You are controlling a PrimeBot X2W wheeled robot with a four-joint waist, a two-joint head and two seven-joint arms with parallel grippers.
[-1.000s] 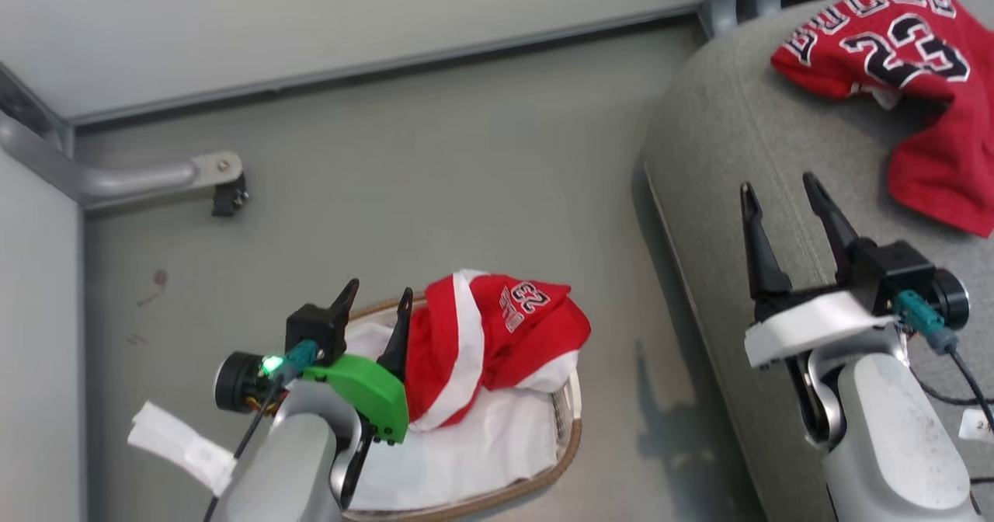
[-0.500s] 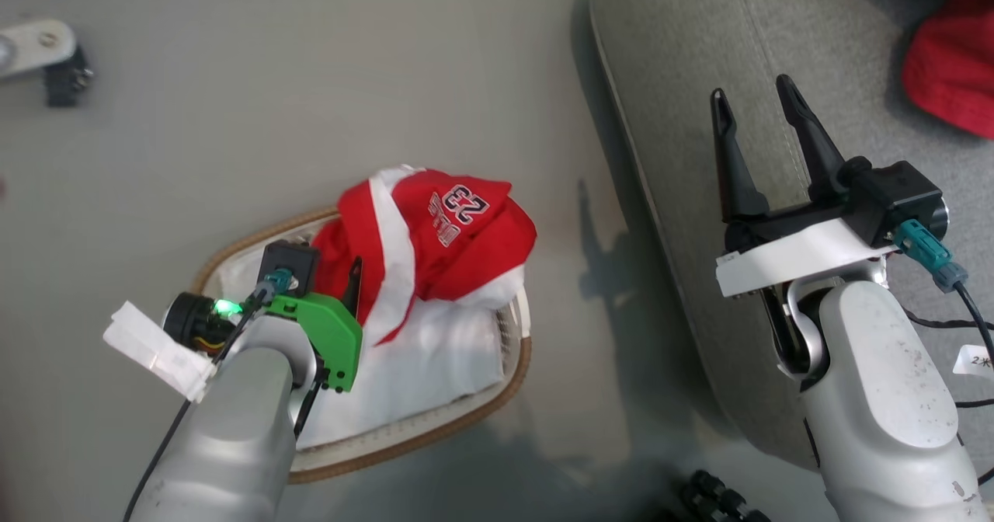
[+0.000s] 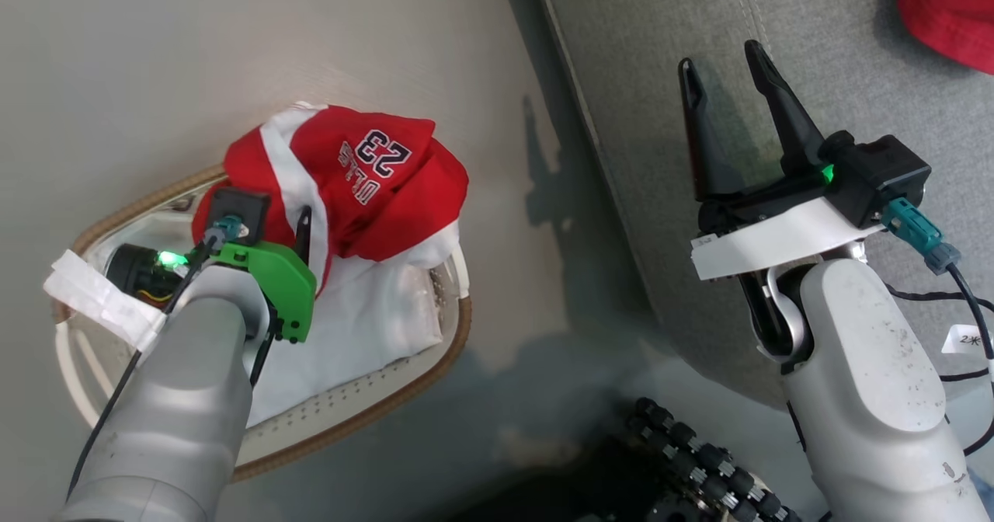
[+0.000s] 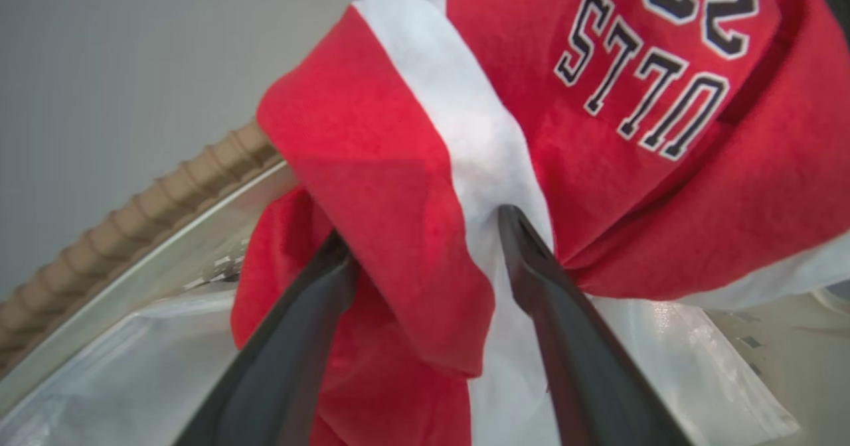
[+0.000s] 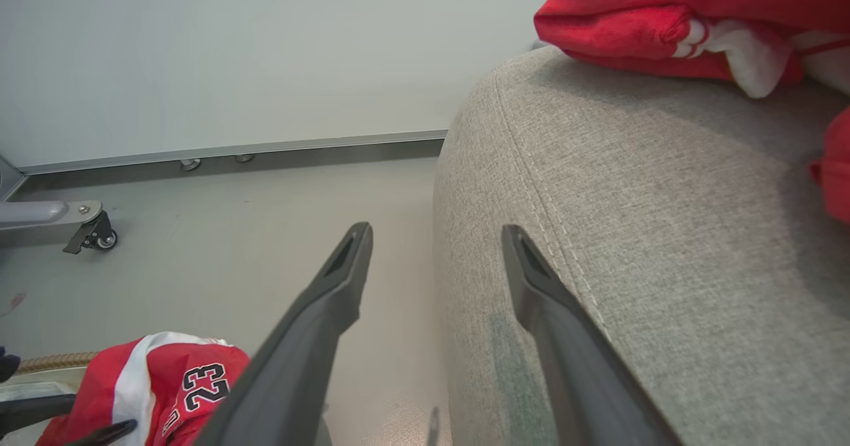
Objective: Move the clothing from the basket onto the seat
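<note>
One red garment (image 3: pixel 349 172) with a white stripe and "23" lies heaped in the oval basket (image 3: pixel 388 405), over its white liner (image 3: pixel 365 320). My left gripper (image 3: pixel 276 219) is pushed down into that heap. In the left wrist view its fingers (image 4: pixel 531 260) stand open on either side of a red and white fold (image 4: pixel 425 187), beside the brown rim (image 4: pixel 133 220). My right gripper (image 3: pixel 722 60) hangs open and empty above the rounded edge of the grey sofa (image 3: pixel 644 56). The second red garment (image 3: pixel 947 17) rests on the sofa (image 5: pixel 631 200), beyond the right gripper (image 5: pixel 436 233).
A black ribbed cable bundle (image 3: pixel 699 460) lies on the floor at the bottom, between basket and sofa. A grey metal leg with a caster (image 5: pixel 86 223) stands by the far wall. Thin black cables (image 3: pixel 971 304) hang beside my right arm.
The head camera has tilted down, shifting the whole picture. My left gripper has gone from beside the garment down into its folds. The right gripper stays open over the sofa edge.
</note>
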